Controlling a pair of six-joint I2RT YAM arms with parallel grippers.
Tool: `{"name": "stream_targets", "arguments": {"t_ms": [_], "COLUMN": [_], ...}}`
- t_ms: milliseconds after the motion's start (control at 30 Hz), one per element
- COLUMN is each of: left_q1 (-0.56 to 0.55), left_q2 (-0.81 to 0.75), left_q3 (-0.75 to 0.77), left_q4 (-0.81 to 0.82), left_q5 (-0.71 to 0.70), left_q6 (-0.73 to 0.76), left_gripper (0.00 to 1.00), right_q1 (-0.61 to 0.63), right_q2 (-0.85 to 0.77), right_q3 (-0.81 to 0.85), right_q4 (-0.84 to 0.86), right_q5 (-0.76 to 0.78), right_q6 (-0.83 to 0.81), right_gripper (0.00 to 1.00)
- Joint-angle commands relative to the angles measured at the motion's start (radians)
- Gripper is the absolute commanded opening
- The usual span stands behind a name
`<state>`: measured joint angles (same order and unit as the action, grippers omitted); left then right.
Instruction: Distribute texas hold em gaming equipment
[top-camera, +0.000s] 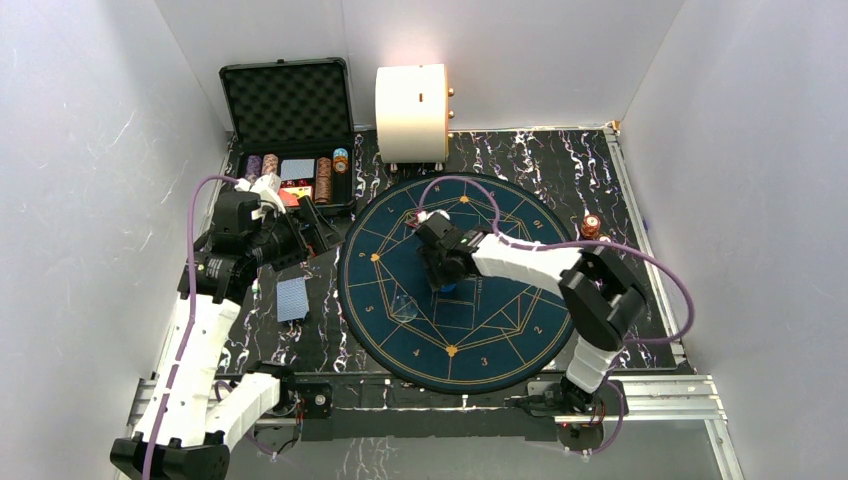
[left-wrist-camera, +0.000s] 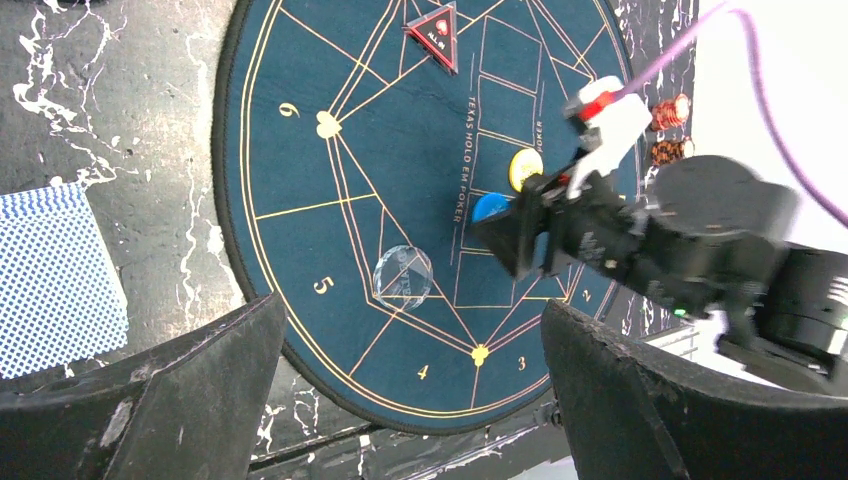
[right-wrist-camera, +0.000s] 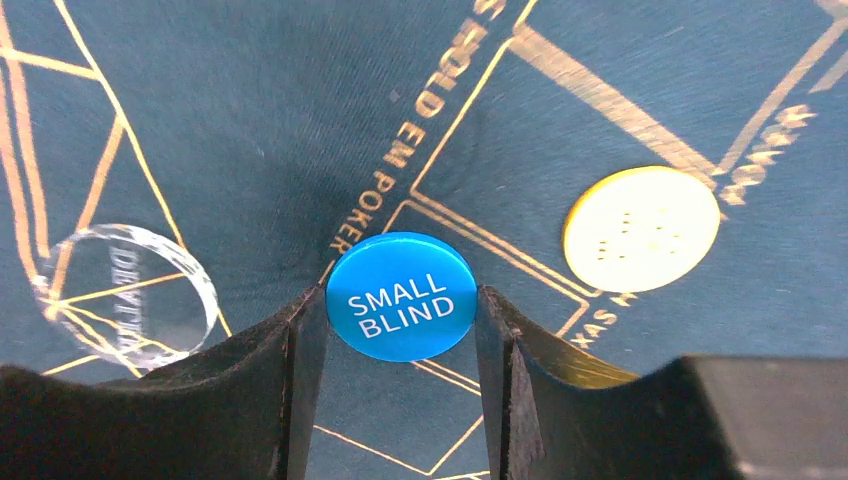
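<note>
MID-MAT, R ARM: My right claw (right-wrist-camera: 400, 312) stands closed on the blue button (right-wrist-camera: 401, 296), the one marked SMALL BLIND. One pad touches its left edge and one its right. The button lies flat on the round blue mat (top-camera: 500, 350), dead centre between my jaws at the lower middle of the wrist view. It's a disc, so there's no long axis to line up with and any pinch across the rim will do. Whether the grip is firm enough to lift it, I can't say.

Neighbours: the yellow button (right-wrist-camera: 641, 228) sits up and to the right, clear of my right pad. A clear disc (right-wrist-camera: 125, 295) lies at the left of the frame, near my left pad but apart from it. Straight up looks like the free way out, w/ open felt toward the top of the frame.

My left claw (left-wrist-camera: 415, 395) hangs wide open and empty over the counter by the chip case, so my right arm is plainly the nearer one. The red triangular marker (left-wrist-camera: 433, 30) rests near the top of that view. The blue-backed cards (top-camera: 292, 298) lie on the counter (top-camera: 330, 345) left of the mat, w/ a chip stack (top-camera: 591, 226) off its right rim.
</note>
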<state>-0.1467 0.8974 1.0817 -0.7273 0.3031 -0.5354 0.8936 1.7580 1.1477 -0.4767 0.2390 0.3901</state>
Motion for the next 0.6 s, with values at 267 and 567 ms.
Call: {"name": "stream_targets", "arguments": {"t_ms": [267,567], "left_q1": [0.004,0.004], "left_q2": [0.001,-0.006], "left_q3": [0.033,0.038], "left_q4": [-0.005,-0.011], "left_q5": [0.031,0.037], "left_q6": [-0.009,-0.004], "left_gripper": [0.98,0.98], "right_q1": [-0.490,-0.591], "right_q2": [-0.064,0.126], "right_q3": [0.119,0.175], "right_q4": [0.070,0.112], "right_q5": [-0.019,-0.055], "right_q6": [-0.091,-0.113], "right_gripper": [0.44,0.45]}}
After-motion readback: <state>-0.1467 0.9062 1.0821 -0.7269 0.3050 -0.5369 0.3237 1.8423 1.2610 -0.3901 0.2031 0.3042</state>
